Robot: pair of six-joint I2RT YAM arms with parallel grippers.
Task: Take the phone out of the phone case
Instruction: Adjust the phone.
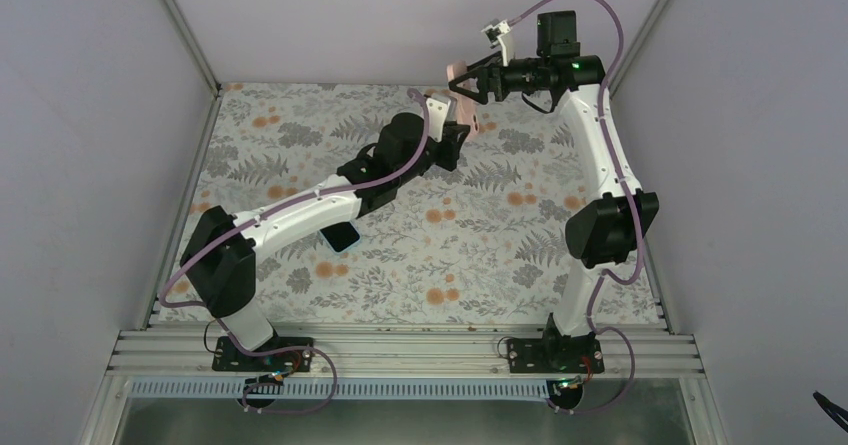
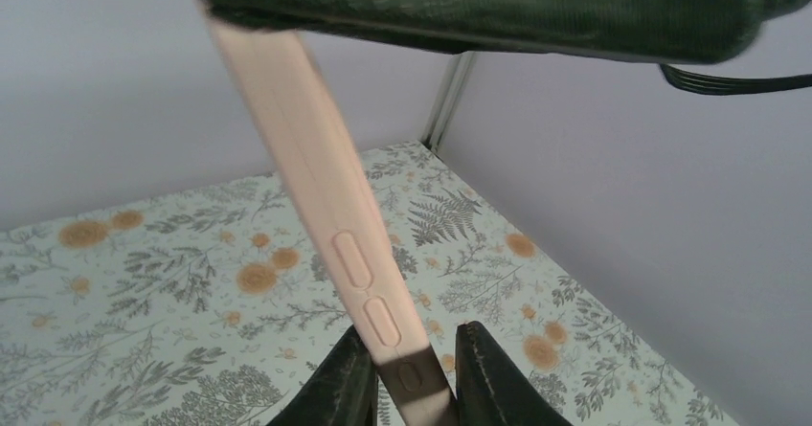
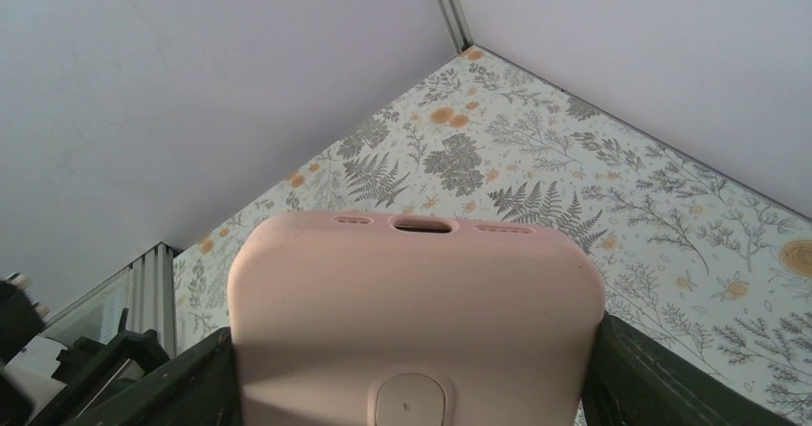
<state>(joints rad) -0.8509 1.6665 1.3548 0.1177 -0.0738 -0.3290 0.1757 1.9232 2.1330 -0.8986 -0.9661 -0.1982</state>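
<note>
The pink phone case (image 1: 463, 111) is held up in the air at the back of the table, between both grippers. My right gripper (image 1: 470, 77) grips its two long sides from the right; in the right wrist view (image 3: 412, 349) the case's back (image 3: 417, 292) fills the gap between the fingers. My left gripper (image 1: 457, 133) grips the case's lower end from the left; in the left wrist view (image 2: 414, 354) the case's side with buttons (image 2: 321, 168) runs up between the fingers. A dark phone (image 1: 342, 235) lies flat on the table under my left arm.
The floral table cover (image 1: 480, 255) is walled by grey panels at the back and sides. My left arm stretches diagonally over the table's middle. The right gripper's dark body (image 2: 479, 5) hangs across the top of the left wrist view.
</note>
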